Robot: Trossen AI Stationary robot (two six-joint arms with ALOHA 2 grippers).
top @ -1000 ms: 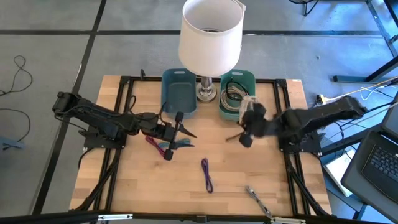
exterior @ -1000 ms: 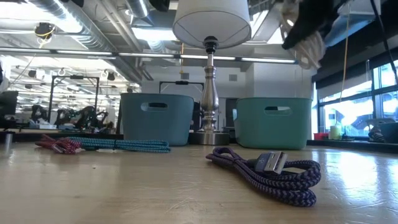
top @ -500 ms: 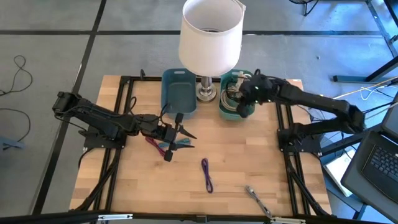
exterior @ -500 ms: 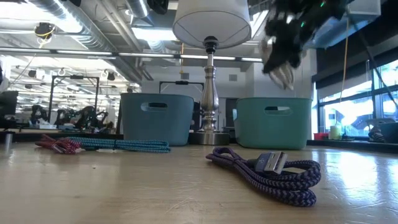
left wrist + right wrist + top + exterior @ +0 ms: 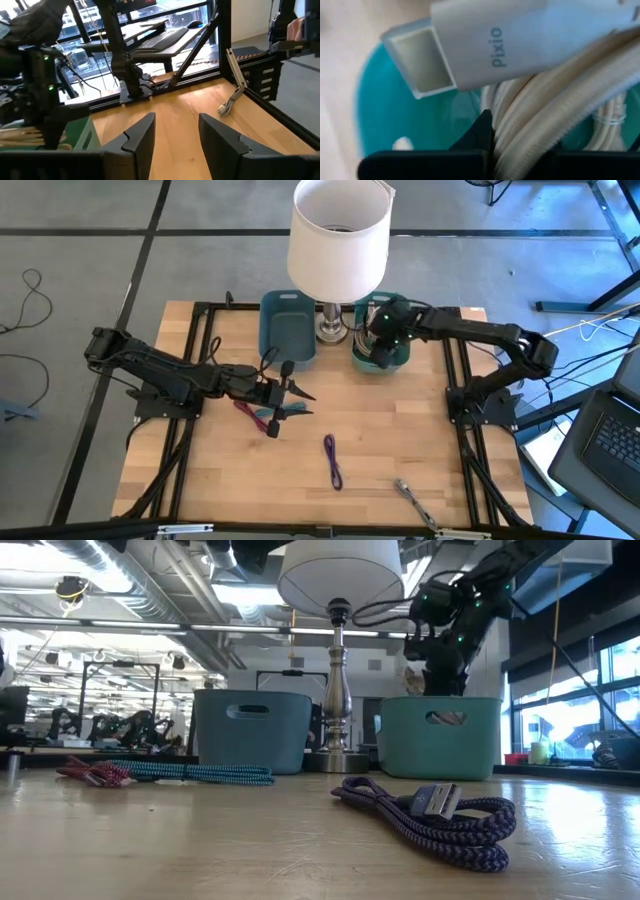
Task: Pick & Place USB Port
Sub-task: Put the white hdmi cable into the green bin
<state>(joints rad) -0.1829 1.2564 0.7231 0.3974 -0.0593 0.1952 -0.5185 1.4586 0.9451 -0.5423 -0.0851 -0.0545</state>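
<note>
Cream cable held over the teal bin.
It was clenched in the right gripper fingers beside the lamp; left gripper fingers were spread.

A wooden counter is carrying a lamp at its far edge, with a blue bin sitting just left of the base and a teal bin just right. A purple cable is lying mid-counter, red and teal cables left of it, and a grey cable near the front edge.
</note>
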